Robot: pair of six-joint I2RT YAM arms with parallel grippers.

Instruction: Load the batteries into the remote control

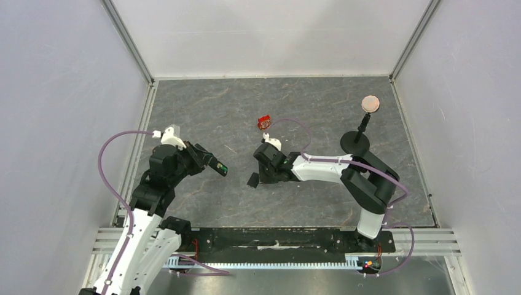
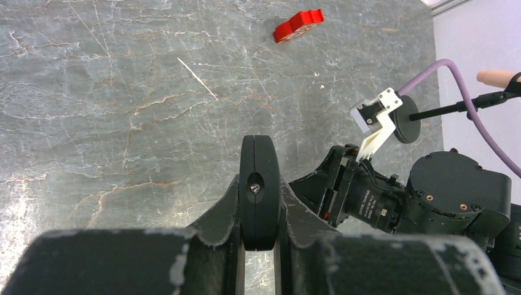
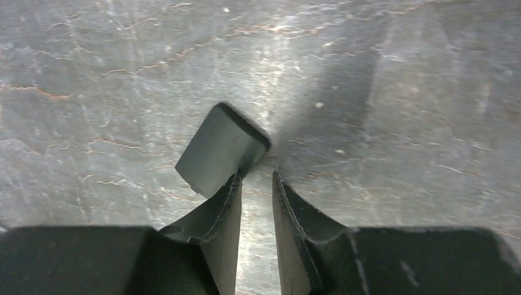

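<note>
Seeing only the narrow rounded end of the remote control (image 2: 258, 153) from the left wrist, with the rest of its length hidden behind that end. Clamped there edge-on by the left gripper (image 2: 259, 184), fully closed on it, above the table (image 2: 123, 123). Carrying a small metallic dot on the end face and, from overhead, a green speck (image 1: 223, 167) at the tip, too small to identify.

Down at the tabletop with the right gripper (image 3: 255, 178): parted by a narrow slit, gripping nothing, one fingertip against a flat dark grey piece (image 3: 218, 157) lying outside the gap.

Farther back, a small red-and-white box (image 1: 264, 121); off to the right, a black round-based stand (image 1: 355, 143) topped with a tan disc (image 1: 370, 102).

Partly blocking the left wrist view, the right arm's gripper and wrist, with white lettering on the black housing too small to read. Printing on the box likewise unreadable.
</note>
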